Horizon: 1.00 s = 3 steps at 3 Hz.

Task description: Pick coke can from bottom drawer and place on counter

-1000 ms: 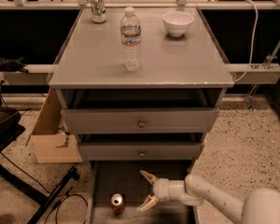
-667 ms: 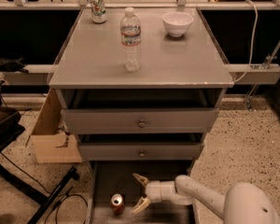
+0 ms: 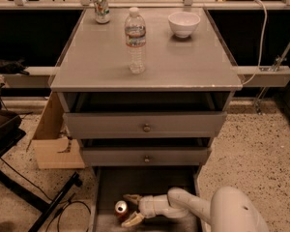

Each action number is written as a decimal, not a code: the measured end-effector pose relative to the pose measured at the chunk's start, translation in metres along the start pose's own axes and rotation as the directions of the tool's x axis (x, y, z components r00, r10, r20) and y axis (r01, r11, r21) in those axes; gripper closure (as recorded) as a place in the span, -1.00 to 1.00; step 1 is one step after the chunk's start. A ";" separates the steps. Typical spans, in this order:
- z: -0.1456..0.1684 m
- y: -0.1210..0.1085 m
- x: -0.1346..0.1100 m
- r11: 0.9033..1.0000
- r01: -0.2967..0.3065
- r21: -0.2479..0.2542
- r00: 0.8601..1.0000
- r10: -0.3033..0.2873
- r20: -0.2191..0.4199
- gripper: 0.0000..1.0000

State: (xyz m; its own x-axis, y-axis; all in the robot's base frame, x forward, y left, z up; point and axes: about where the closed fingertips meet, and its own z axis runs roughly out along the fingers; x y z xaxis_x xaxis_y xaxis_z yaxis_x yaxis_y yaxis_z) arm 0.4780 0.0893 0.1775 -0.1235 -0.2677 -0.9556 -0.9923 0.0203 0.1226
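While my arm reaches low into the bottom drawer [image 3: 150, 182], which stands open at floor level, my hand [image 3: 129, 210] lies over the left part of its grey floor. Its two fingers [image 3: 133, 220] are spread wide, one to each side of the coke can [image 3: 120, 208]. The can stands upright, silver top showing, right at my fingertips in the mouth of the hand (whether either finger touches it, I cannot tell). I am not holding it.

Above, the two upper drawers [image 3: 146, 127] with round knobs are partly open. On the counter [image 3: 193, 66] a water bottle [image 3: 135, 40] stands upright near the middle, a white bowl [image 3: 183, 23] sits toward the back right, and a white-and-green can [image 3: 101, 6] stands at the back left corner, all three well apart. Left of the cabinet, a cardboard box [image 3: 55, 146] rests on the speckled floor.
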 end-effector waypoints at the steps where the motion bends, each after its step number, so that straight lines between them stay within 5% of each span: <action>1: 0.020 0.009 0.010 1.000 -0.005 -0.006 0.999 0.005 0.039 -0.12; 3: 0.045 0.014 0.006 1.000 0.015 -0.020 0.995 -0.012 0.096 0.81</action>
State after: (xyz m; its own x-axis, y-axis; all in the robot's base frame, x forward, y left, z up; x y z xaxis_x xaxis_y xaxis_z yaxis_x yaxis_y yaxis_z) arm 0.4632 0.1313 0.1613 -0.1118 -0.1739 -0.9784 -0.9935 -0.0033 0.1141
